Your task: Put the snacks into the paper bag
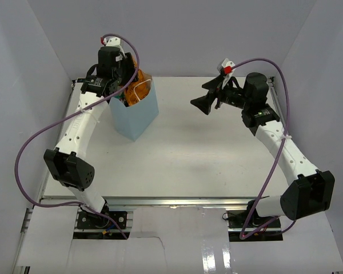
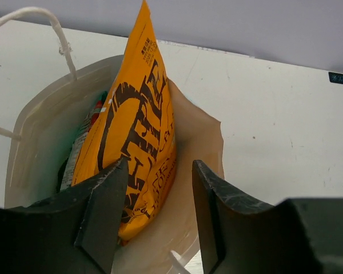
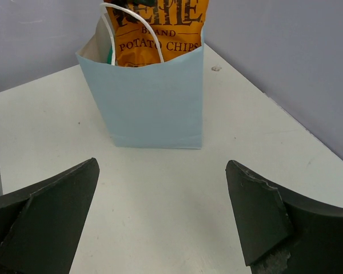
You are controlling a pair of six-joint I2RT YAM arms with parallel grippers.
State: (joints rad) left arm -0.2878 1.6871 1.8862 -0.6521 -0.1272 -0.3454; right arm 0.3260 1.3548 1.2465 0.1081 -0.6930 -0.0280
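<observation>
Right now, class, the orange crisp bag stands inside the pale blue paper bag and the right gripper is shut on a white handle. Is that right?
No. The orange crisp bag does stand inside the pale blue paper bag, but the right gripper is open, holding no white handle; the right wrist view shows its fingers spread wide, apart from the bag.

I am looking down on a white surface, and it is carrying the pale blue paper bag. The bag is standing upright on its flat base at about 10 o'clock from the surface's middle, toward the far left corner. Its bottom edges are sitting flush against the surface, and one corner is pointing toward 6 o'clock in the top view. In my right wrist view, a small dark mark is showing on the surface, just beside the bag at 1 o'clock from it.
</observation>
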